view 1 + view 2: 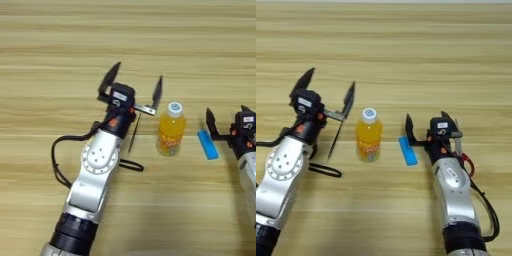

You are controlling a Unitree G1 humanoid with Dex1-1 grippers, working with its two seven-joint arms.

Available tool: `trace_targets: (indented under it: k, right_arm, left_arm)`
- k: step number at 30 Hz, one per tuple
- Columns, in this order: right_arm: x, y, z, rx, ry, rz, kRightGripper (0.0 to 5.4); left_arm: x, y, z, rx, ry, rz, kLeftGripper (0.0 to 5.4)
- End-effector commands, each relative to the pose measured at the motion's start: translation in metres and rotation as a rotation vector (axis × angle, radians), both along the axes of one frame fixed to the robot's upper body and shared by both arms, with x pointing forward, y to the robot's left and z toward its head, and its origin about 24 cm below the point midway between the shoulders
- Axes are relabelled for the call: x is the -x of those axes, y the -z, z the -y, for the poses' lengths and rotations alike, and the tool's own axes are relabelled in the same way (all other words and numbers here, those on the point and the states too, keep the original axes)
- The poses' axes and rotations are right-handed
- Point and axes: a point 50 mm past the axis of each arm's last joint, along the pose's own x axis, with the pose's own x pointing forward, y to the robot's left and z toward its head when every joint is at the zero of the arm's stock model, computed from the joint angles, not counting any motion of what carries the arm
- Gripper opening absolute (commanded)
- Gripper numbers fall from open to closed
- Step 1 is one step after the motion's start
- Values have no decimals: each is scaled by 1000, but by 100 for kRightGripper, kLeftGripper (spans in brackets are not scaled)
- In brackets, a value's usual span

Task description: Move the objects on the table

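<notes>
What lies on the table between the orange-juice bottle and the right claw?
The small flat blue bar lies between the orange-juice bottle and the right claw, on the table, close to the claw's left finger. The right eye view shows it best.

Bottle point(368, 135) between stick point(335, 138) and bar point(408, 151)

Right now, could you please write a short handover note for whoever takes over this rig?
Left gripper: fingers open, empty, raised beyond the thin dark stick.
Right gripper: fingers open, empty, just right of the blue bar.
Orange-juice bottle stands upright between stick and bar on the table.
Tape measure: not visible; a black loop lies by the left arm.
Done: nothing held.
Left: moving every object.
</notes>
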Motion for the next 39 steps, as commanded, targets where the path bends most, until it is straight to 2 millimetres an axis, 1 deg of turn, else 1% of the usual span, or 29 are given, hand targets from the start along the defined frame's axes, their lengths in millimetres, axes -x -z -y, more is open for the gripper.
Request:
trace_targets:
  k: [1, 7, 11, 13, 23, 27, 31, 36, 39]
  right_arm:
    - [-3, -2, -4, 1, -8, 4, 538]
    - [-3, -2, -5, 3, -12, 5, 538]
    - [-3, -2, -5, 4, -13, 5, 538]
    - [-3, -2, -6, 4, -12, 5, 538]
    - [-2, -2, -7, 6, -14, 6, 538]
    - [-2, -2, -7, 7, -15, 7, 538]
    - [-2, -3, -8, 7, -16, 7, 538]
    - [-2, -3, -10, 7, -17, 8, 538]
    - [-2, -3, -11, 7, -16, 8, 538]
  left_arm:
    - [2, 3, 9, -20, 38, -18, 540]
    - [6, 6, 15, -33, 77, -23, 540]
    - [13, 22, 30, -94, 169, -67, 540]
    - [14, 27, 33, -104, 186, -88, 540]
    - [11, 41, 32, -121, 184, -131, 540]
    - [8, 51, 30, -128, 178, -162, 540]
    - [6, 67, 32, -139, 185, -220, 540]
    - [3, 78, 30, -155, 184, -244, 540]
    - [3, 80, 31, -157, 189, -249, 540]
